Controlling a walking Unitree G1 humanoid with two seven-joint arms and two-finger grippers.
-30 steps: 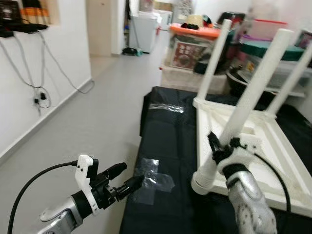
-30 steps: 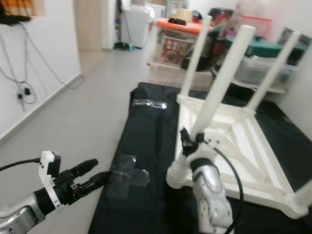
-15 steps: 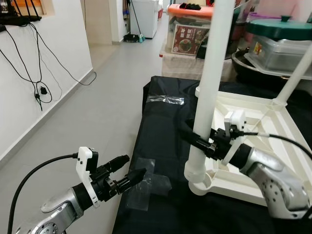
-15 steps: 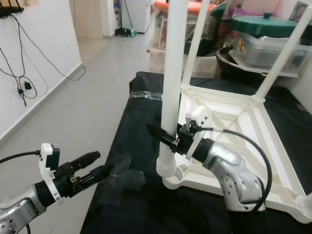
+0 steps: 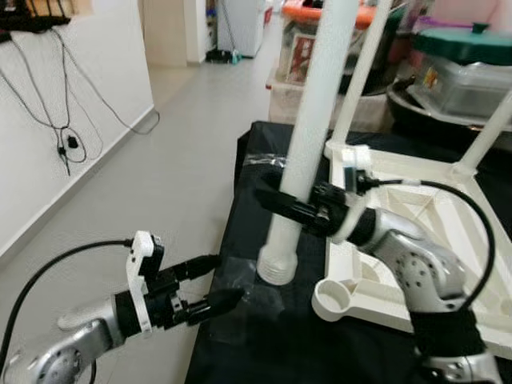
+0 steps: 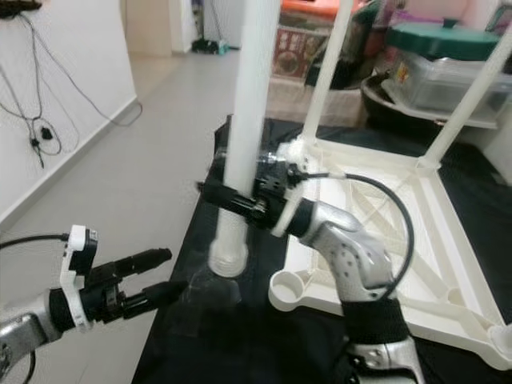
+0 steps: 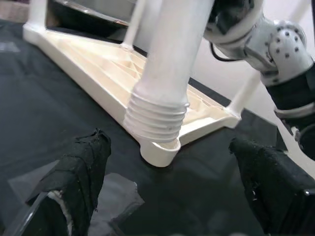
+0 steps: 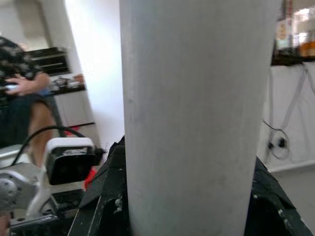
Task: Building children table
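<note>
Now that the leg (image 5: pixel 308 140) has come out of its corner socket (image 5: pixel 338 298), the right gripper (image 5: pixel 292 206), clamped around it mid-frame, holds it above the black cloth (image 5: pixel 264 188), so seating remains. Lower left, the left gripper (image 5: pixel 216 284) waits, fingers apart, empty.

A white plastic leg (image 5: pixel 308 136), ribbed and threaded at its lower end, stands tilted just beside the empty corner socket (image 5: pixel 334 298) of the upturned white children's table (image 5: pixel 448 240), which lies legs-up.
</note>
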